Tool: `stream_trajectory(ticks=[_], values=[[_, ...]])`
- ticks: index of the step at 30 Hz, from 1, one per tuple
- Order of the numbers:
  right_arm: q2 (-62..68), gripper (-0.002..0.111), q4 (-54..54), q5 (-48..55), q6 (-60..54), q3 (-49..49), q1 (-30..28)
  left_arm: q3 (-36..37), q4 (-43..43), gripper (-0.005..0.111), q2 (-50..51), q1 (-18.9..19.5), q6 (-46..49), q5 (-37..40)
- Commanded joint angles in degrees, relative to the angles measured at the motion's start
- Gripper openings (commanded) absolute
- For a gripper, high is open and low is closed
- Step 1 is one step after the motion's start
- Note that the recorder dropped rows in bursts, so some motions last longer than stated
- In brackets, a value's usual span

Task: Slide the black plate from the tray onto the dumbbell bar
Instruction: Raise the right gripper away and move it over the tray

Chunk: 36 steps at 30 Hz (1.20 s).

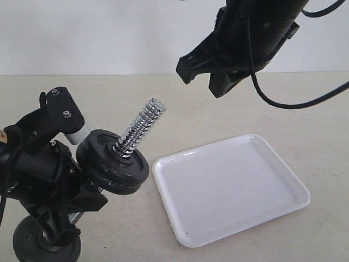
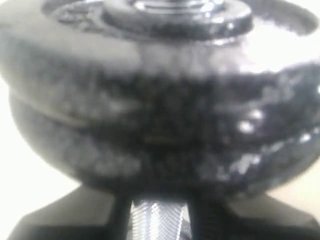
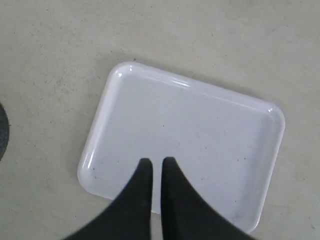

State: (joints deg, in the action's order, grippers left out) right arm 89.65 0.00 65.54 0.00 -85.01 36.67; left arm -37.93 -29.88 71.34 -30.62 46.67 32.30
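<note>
The dumbbell bar [image 1: 143,125] tilts up to the right, its threaded chrome end bare. My left gripper [image 1: 76,210] is shut on the bar's middle, and the chrome rod [image 2: 159,220] shows between its fingers. The black plate [image 1: 109,150] sits threaded on the bar, flat against a like-sized black disc [image 1: 122,183] beneath it. Up close, the plate [image 2: 160,60] and that disc [image 2: 150,150] fill the left wrist view, blurred. The white tray [image 1: 229,185] lies with nothing in it. My right gripper [image 1: 210,79] hangs high above the tray [image 3: 200,125], its fingers [image 3: 153,162] together and holding nothing.
A second black disc [image 1: 46,245] on the bar's lower end rests near the front left edge. A dark disc edge [image 3: 2,132] shows at the side of the right wrist view. The pale tabletop [image 1: 245,109] stretches behind the tray, and a black cable [image 1: 294,103] loops off the right arm.
</note>
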Motion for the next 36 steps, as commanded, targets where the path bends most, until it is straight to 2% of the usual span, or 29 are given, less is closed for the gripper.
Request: stream_trajectory(ticks=[1, 8, 15, 20, 27, 36], values=[[-0.4, 0.0, -0.5, 2.5, 1.2, 1.2, -0.1, -3.3, -6.3, 0.004, 0.4, 0.2, -6.8, -24.8], [-0.4, 0.0, 0.0, -4.3, 1.6, 9.3, -0.1, -3.3, -6.3, 0.004, 6.9, 0.3, -9.9, -26.0], [-0.4, 0.0, 0.0, -11.9, 2.6, 20.3, -0.1, -3.3, -6.3, 0.004, 11.7, 0.9, -15.8, -31.0], [-0.5, 0.0, 2.2, -16.5, 2.4, 27.0, -0.1, -3.3, -6.7, 0.004, 13.4, 5.1, -18.3, -31.3], [-4.3, 0.0, 11.7, -33.3, -2.5, 37.8, 0.0, -3.3, -6.7, 0.004, 16.5, 10.9, -24.1, -30.2], [-5.8, 0.0, 12.0, -36.7, -3.7, 43.4, 0.0, -3.3, -6.7, 0.004, 19.9, 11.6, -36.4, -30.3]])
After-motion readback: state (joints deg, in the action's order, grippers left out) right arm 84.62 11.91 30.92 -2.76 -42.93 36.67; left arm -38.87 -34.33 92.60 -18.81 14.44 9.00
